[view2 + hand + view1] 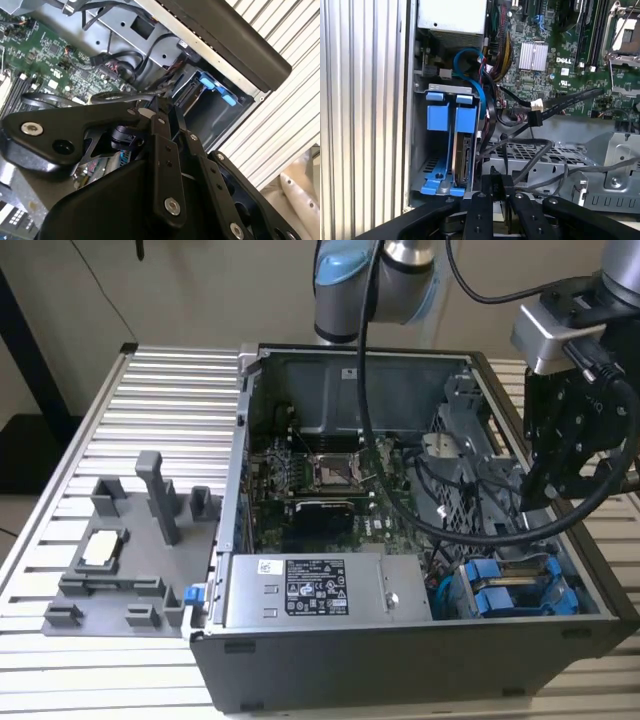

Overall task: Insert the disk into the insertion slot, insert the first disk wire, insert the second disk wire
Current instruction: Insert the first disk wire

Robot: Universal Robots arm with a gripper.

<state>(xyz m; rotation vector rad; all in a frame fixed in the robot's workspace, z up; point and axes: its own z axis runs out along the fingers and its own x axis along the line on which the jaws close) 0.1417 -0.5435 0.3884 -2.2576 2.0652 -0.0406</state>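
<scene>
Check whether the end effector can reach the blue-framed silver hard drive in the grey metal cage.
Probably yes: end effector hovers near the hard drive, case open; black cables crowd one side.

Cables [491,117] seemingly tight beside insertion slot [437,150]

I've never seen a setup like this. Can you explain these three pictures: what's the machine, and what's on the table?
A robot arm with a black gripper hangs over an open computer case on a slatted metal table. The exterior view looks on from outside; both wrist views come from cameras on the arm, looking into the case. On the exterior view's left lies a grey parts tray. In the first wrist view the blue-framed disk sits in the grey metal insertion slot. The gripper probably holds something.
</scene>
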